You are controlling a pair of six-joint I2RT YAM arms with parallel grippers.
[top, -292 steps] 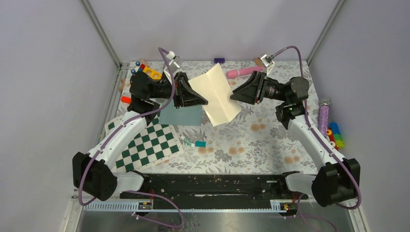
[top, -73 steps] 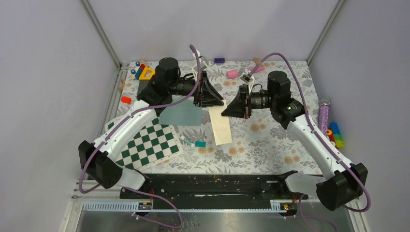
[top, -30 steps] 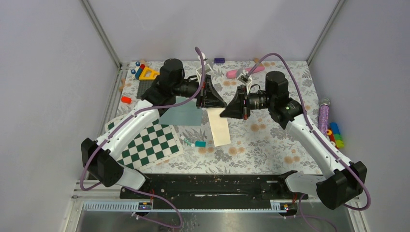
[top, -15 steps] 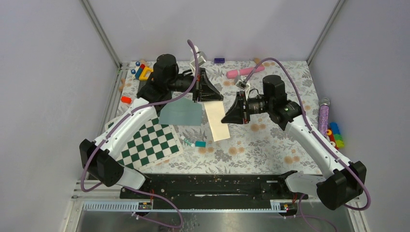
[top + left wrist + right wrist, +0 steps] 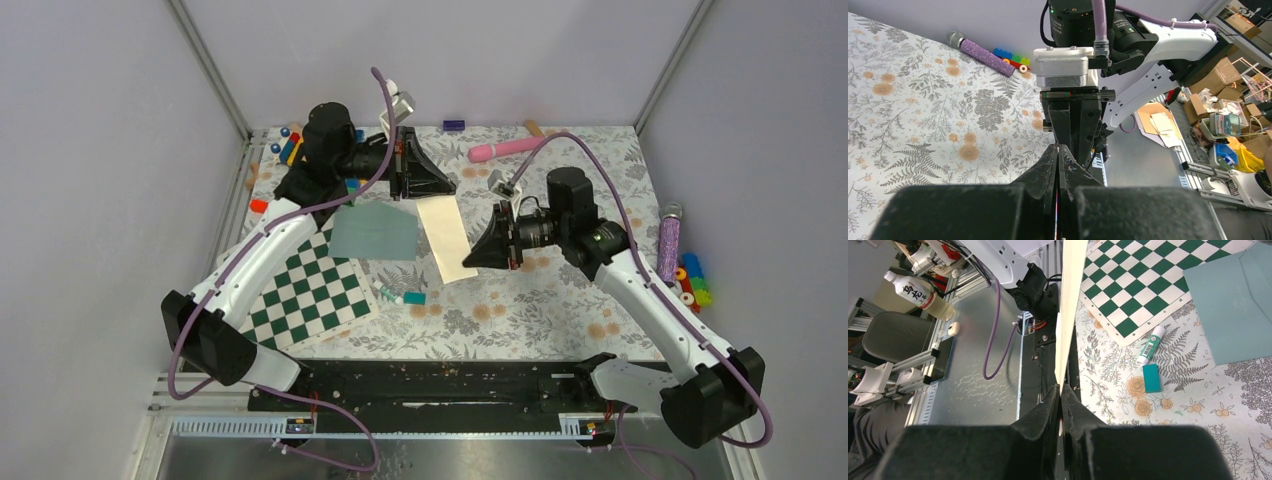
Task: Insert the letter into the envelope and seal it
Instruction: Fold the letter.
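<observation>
Both my grippers hold the letter [image 5: 445, 238] over the middle of the table [image 5: 560, 310], with the envelope [image 5: 373, 233] waiting flat just beside it on the left.

My left gripper [image 5: 440, 192] is pinched fully together on the letter's far end. My right gripper [image 5: 470, 260] has its jaws pressed onto the near right edge, and its wrist camera sees the cream sheet edge-on running straight out from between them. The letter is folded into a narrow strip. Its long axis runs from the far edge of the table toward the near edge, slanting a little to the right as it comes near. It appears to be held clear of the cloth rather than lying on it.

The envelope's long axis runs the other way, left to right across the table, so the two stand roughly crosswise. It rests partly on the far right corner of the checkerboard [image 5: 300, 295], with a glue stick [image 5: 389, 293] and a small teal block [image 5: 414, 298] on its near side. My left arm is the nearer one to it.

By my reckoning the letter must travel left and be lined up with the envelope's mouth. From these views I cannot tell for certain which way that mouth faces.
</observation>
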